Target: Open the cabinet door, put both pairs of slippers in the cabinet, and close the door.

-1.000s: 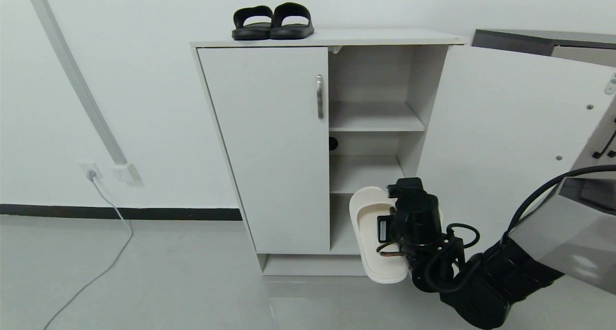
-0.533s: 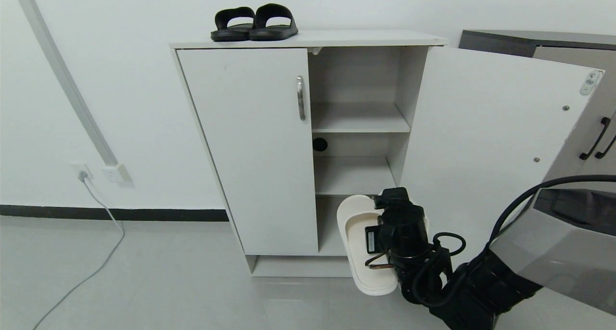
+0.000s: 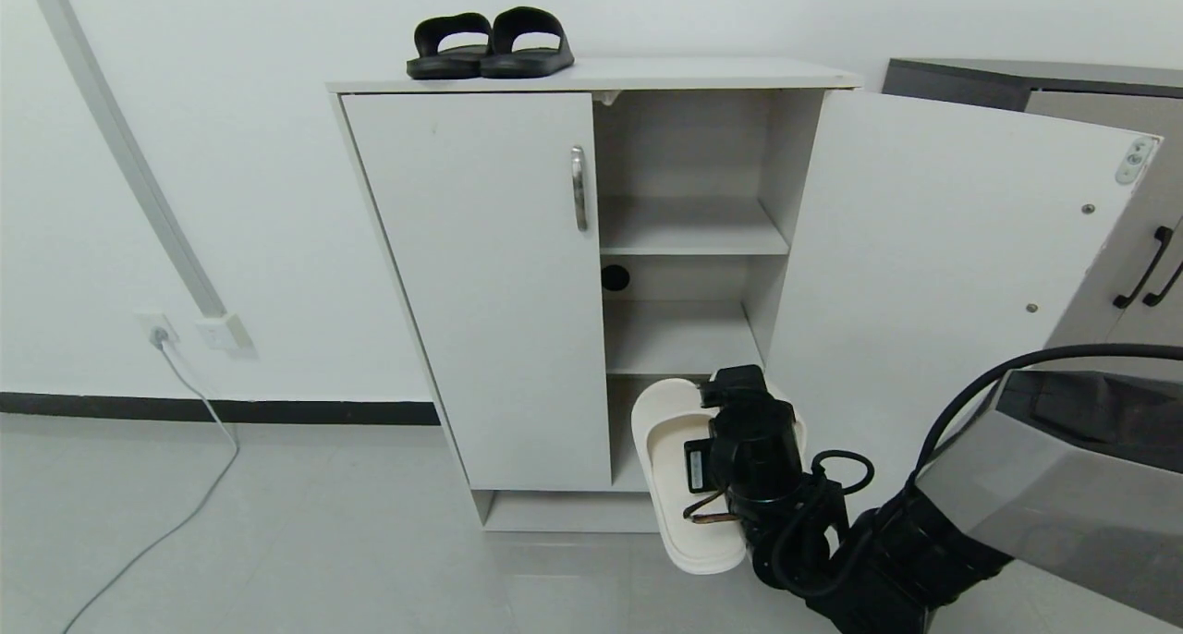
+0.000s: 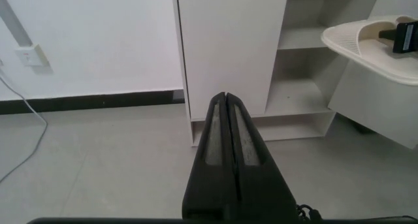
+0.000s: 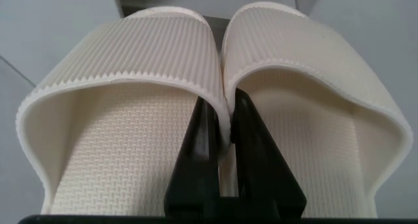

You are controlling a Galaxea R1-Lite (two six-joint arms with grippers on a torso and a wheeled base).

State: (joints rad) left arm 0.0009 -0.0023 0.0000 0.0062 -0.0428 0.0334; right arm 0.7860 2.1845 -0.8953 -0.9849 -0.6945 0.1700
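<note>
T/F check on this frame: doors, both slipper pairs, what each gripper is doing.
1. The black slippers sit on top of the cabinet. True.
2. Both doors are open. False: the right door is open, the left door shut.
3. The right gripper clamps the white slippers by their inner edges. True.
4. The left gripper holds a slipper. False: it is shut and empty.
5. The white slippers lie on a shelf. False: they hang in the right gripper, in front of the cabinet.

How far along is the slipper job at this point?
Done: door open. In hand: white slippers pinched in the right pincer, near the lowest shelf. Left: shelve them, then the black slippers on the cabinet top, then close the door.
</note>
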